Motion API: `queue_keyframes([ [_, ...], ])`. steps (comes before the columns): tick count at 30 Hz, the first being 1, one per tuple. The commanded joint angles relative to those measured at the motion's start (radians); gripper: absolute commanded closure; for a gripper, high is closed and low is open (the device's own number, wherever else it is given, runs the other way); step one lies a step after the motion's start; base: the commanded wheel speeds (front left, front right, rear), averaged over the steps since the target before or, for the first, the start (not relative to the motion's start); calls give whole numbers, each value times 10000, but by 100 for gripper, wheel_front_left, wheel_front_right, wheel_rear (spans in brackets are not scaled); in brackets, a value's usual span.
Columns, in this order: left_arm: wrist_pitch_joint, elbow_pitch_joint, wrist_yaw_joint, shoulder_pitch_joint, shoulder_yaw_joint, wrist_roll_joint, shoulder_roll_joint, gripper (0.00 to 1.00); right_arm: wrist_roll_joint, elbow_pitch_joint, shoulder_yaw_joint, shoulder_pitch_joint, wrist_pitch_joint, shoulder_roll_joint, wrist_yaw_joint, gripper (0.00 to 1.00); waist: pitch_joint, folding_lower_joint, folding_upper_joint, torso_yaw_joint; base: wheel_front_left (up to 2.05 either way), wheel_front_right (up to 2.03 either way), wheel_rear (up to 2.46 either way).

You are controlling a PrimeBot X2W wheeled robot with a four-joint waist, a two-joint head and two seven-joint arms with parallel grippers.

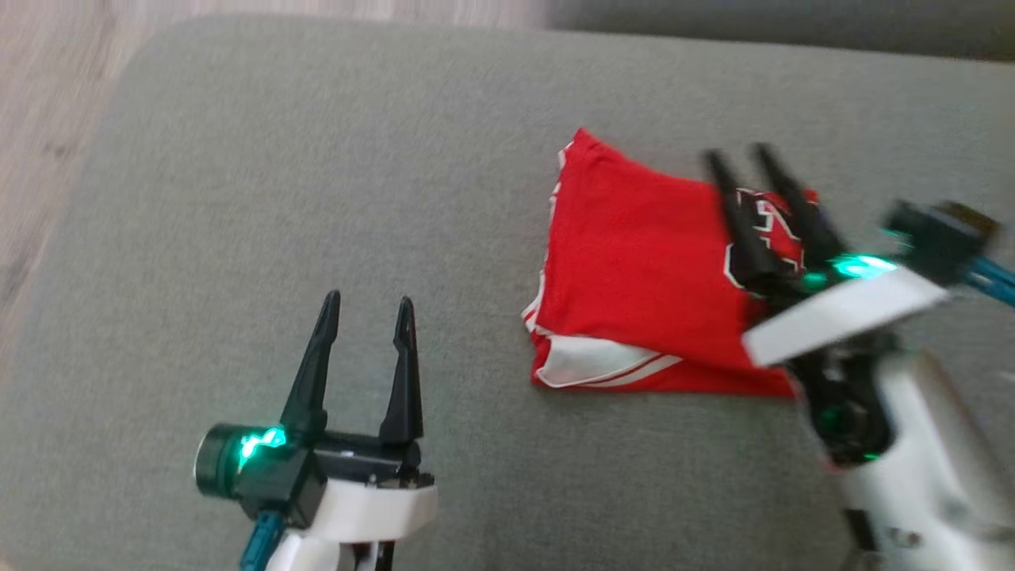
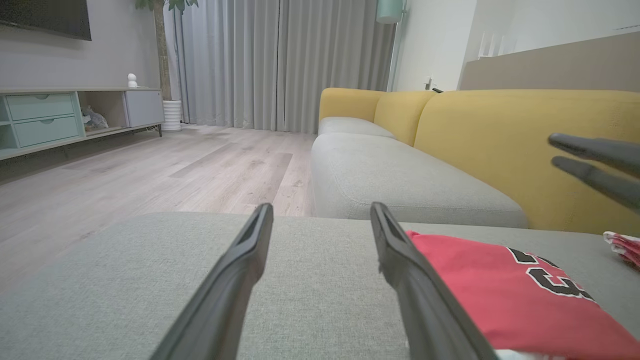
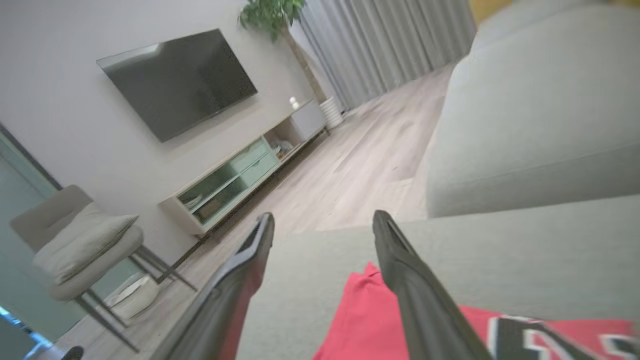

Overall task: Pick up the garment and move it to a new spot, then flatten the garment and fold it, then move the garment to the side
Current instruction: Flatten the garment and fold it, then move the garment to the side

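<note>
garment (image 1: 634, 262) folded on grey cushion (image 1: 277, 198) beside wood floor (image 1: 40, 103); left gripper (image 1: 369, 300) and right gripper (image 1: 738, 152) both with jaws apart.

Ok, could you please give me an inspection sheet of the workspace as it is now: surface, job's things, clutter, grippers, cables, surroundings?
surface: grey cushion, smooth.
job's things: jersey, folded, lying flat on the cushion's right part.
clutter: red-and-white cloth lump past the jersey, cut off by the picture's edge.
grippers: left gripper open, over bare cushion, apart from the jersey; right gripper open, over the jersey's lettering, blurred; contact cannot be told.
cables: blue piece under the left gripper; cannot tell if it is a cable.
surroundings: yellow sofa, wood floor, curtains, TV, cabinet, chair.
</note>
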Motion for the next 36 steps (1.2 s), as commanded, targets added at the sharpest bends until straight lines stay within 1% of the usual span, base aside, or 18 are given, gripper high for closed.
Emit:
queue_keyframes([
  [1, -51, -181, -20, 104, 383, 51, -31, 0, -119, -391, -39, 190, -513, -378, -7, 0, -470, 0, 0, -336, 0, 0, 0],
  [2, -51, -128, -43, 163, 431, 60, -31, 0, -208, -352, -161, 372, -872, -596, -7, 0, -630, 0, 0, -416, 0, 0, 0],
  [3, -51, -14, -110, 305, 528, 56, -31, 0, -390, -179, -258, 773, -1631, -1003, -7, 0, -968, 0, 0, -562, 0, 0, 0],
  [4, -51, 39, -141, 381, 586, 40, -31, 0, -495, -48, -244, 982, -2070, -1194, -7, 0, -1152, 0, 0, -632, 0, 0, 0],
  [6, -51, 145, -211, 552, 697, 1, -31, 0, -471, 382, -257, 1495, -2871, -1394, -7, 0, -1528, 0, 0, -745, 0, 0, 0],
  [8, -51, 284, -283, 762, 807, -14, -31, 0, -785, 855, -168, 1978, -3344, -1629, -7, 0, -1920, 0, 0, -832, 0, 0, 0],
  [9, -51, 350, -323, 879, 863, -12, -31, 0, -968, 1115, -181, 2232, -3469, -1648, -7, 0, -2127, 0, 0, -873, 0, 0, 0],
  [11, -51, 428, -395, 1092, 993, 18, -31, 0, -1493, 1519, -248, 2662, -3574, -1581, -7, 0, -2370, 0, 0, -951, 0, 0, 0],
  [12, -51, 462, -420, 1188, 1066, 39, -31, 0, -1761, 1566, -365, 2833, -3585, -1450, -7, 0, -2472, 0, 0, -990, 0, 0, 0],
  [13, -51, 573, -435, 1394, 1223, 83, -31, 0, -2355, 1564, -617, 3204, -3592, -1129, -7, 0, -2677, 0, 0, -1068, 0, 0, 0],
  [17, -51, 847, -492, 1773, 1494, 127, -31, 0, -3116, 1605, -863, 3832, -3595, -504, -7, 0, -2954, 0, 0, -1215, 0, 0, 0],
  [20, -51, 1055, -587, 1926, 1617, 251, -31, 0, -3609, 1655, -908, 4064, -3596, -294, -7, 0, -3036, 0, 0, -1274, 0, 0, 0],
  [26, -51, 1172, -668, 2052, 1747, 343, -32, 0, -3914, 1626, -1061, 4259, -3597, -59, -7, 0, -3092, 0, 0, -1340, 0, 0, 0],
  [36, -51, 1279, -727, 2135, 1747, 548, -32, 0, -4128, 1520, -1236, 4323, -3598, 81, -7, 0, -3041, 0, 0, -1405, 0, 0, 0],
])
